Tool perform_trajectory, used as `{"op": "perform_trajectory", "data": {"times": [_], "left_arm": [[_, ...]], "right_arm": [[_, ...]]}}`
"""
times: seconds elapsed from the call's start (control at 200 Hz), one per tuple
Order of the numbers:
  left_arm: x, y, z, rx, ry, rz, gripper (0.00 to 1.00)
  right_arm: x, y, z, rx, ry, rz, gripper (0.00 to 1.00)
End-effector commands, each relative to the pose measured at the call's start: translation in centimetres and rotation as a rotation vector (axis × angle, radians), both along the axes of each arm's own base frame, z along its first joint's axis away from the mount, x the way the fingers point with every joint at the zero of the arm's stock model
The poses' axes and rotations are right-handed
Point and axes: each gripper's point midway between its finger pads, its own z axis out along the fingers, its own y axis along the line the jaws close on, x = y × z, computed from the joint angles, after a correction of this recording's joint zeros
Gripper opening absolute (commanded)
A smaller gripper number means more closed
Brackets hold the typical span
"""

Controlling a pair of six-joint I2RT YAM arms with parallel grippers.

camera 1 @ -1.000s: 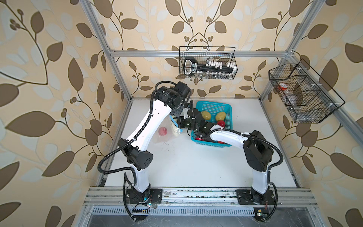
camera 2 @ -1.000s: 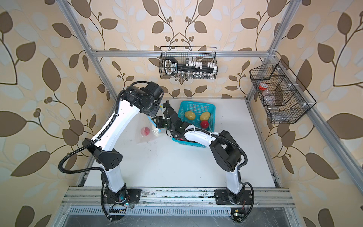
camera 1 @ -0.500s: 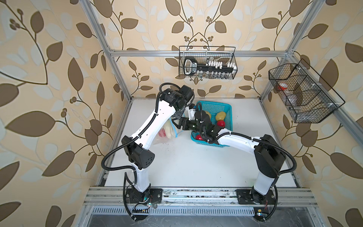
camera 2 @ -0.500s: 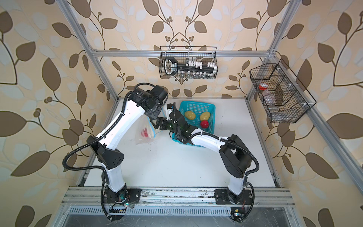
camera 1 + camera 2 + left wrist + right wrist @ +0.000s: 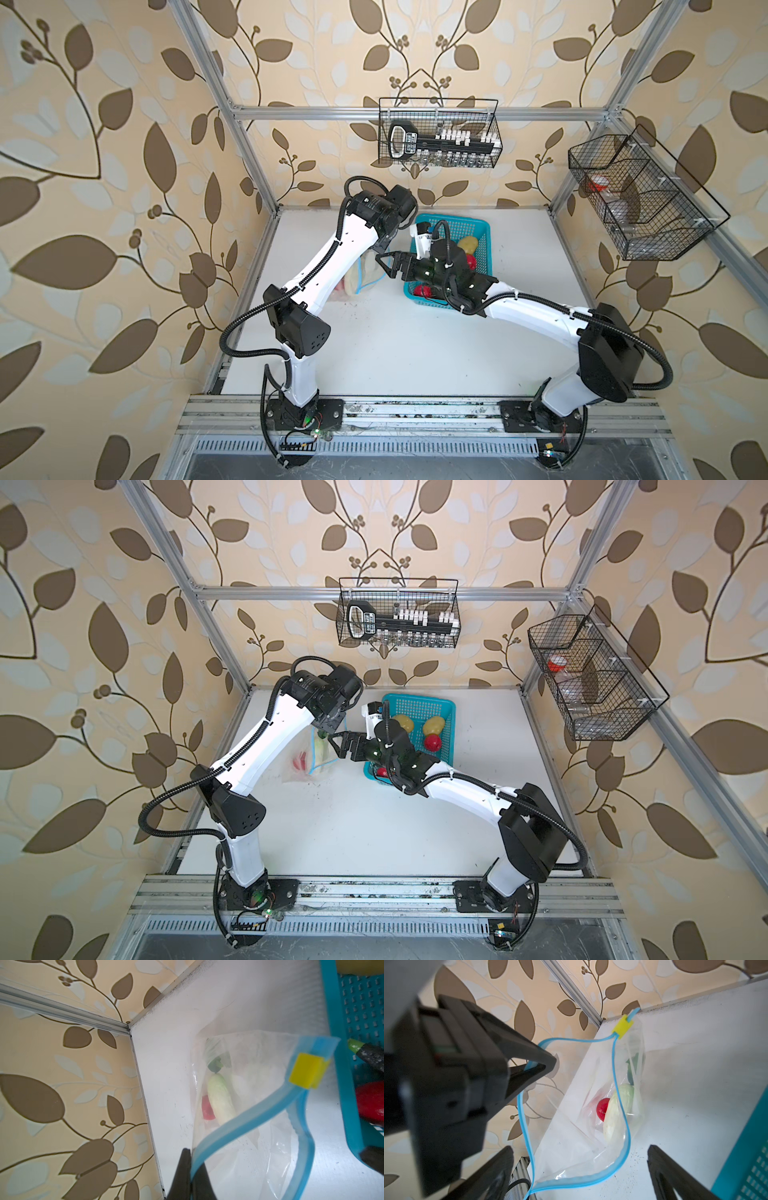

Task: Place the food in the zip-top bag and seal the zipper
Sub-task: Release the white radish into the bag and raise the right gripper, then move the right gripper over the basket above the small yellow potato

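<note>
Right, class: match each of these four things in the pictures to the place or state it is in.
Column one:
1. cucumber
2. potatoes
3. left gripper
4. right gripper

Column two:
a. in the turquoise basket
b. fingers open, holding nothing
c. inside the clear bag
d. fingers shut on the bag's zipper

Pairs: 1-c; 2-a; 3-d; 4-b
</note>
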Motion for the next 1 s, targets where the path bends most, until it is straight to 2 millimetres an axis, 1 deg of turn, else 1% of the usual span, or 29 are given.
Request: {"op": "perform_trajectory", "data": {"times": [0.0, 0.08, 0.145, 0.18, 0.275, 0.425, 0.47, 0.525, 0.585, 0.635, 0.65, 0.66, 0.68, 0.755, 0.84, 0.92, 0.995], "left_arm": [[-0.1, 0.2, 0.4, 0.035, -0.031, 0.02, 0.0], [-0.2, 0.2, 0.5, 0.04, -0.035, 0.022, 0.0], [-0.2, 0.2, 0.3, 0.047, -0.034, 0.024, 0.0], [-0.2, 0.3, 0.2, 0.054, -0.032, 0.026, 0.0], [-0.1, 0.4, 0.4, 0.064, -0.042, 0.029, 0.0], [-0.1, 0.7, 1.6, 0.054, -0.075, 0.043, 0.0], [-0.2, 0.7, 1.8, 0.049, -0.081, 0.044, 0.0], [-0.2, 0.7, 2.0, 0.044, -0.085, 0.043, 0.0], [-0.3, 0.7, 1.9, 0.043, -0.082, 0.043, 0.0], [-0.2, 0.7, 1.8, 0.045, -0.081, 0.043, 0.0], [-0.2, 0.7, 1.8, 0.046, -0.079, 0.042, 0.0], [-0.2, 0.6, 1.8, 0.045, -0.079, 0.041, 0.0], [-0.2, 0.7, 1.9, 0.044, -0.08, 0.04, 0.0], [-0.3, 0.7, 2.1, 0.043, -0.088, 0.036, 0.0], [-0.3, 0.8, 2.6, 0.037, -0.102, 0.02, 0.0], [-0.3, 1.0, 3.0, 0.042, -0.129, 0.005, 0.0], [-0.3, 1.2, 3.4, 0.048, -0.154, -0.001, 0.0]], "right_arm": [[-0.1, -2.6, -1.8, -0.106, 0.009, -0.079, 1.0], [0.1, -4.5, -2.8, -0.175, 0.032, -0.155, 1.0], [0.8, -6.9, -4.2, -0.196, 0.135, -0.279, 1.0], [1.1, -7.8, -5.1, -0.187, 0.198, -0.319, 1.0], [1.4, -8.8, -6.4, -0.171, 0.255, -0.319, 1.0], [1.6, -10.3, -6.7, -0.253, 0.231, -0.342, 1.0], [1.8, -11.4, -7.3, -0.306, 0.264, -0.368, 1.0], [2.0, -12.3, -8.0, -0.356, 0.3, -0.385, 1.0], [2.5, -13.6, -8.5, -0.412, 0.331, -0.445, 1.0], [3.0, -14.2, -8.1, -0.439, 0.343, -0.483, 1.0], [3.0, -14.5, -8.5, -0.46, 0.354, -0.491, 1.0], [3.3, -14.5, -7.9, -0.46, 0.347, -0.497, 1.0], [3.5, -14.8, -7.6, -0.478, 0.35, -0.514, 1.0], [3.9, -14.9, -7.2, -0.525, 0.344, -0.518, 1.0], [4.2, -14.8, -7.1, -0.5, 0.336, -0.518, 1.0], [4.8, -14.1, -7.6, -0.419, 0.352, -0.463, 1.0], [5.5, -14.3, -8.7, -0.375, 0.391, -0.434, 1.0]]}}
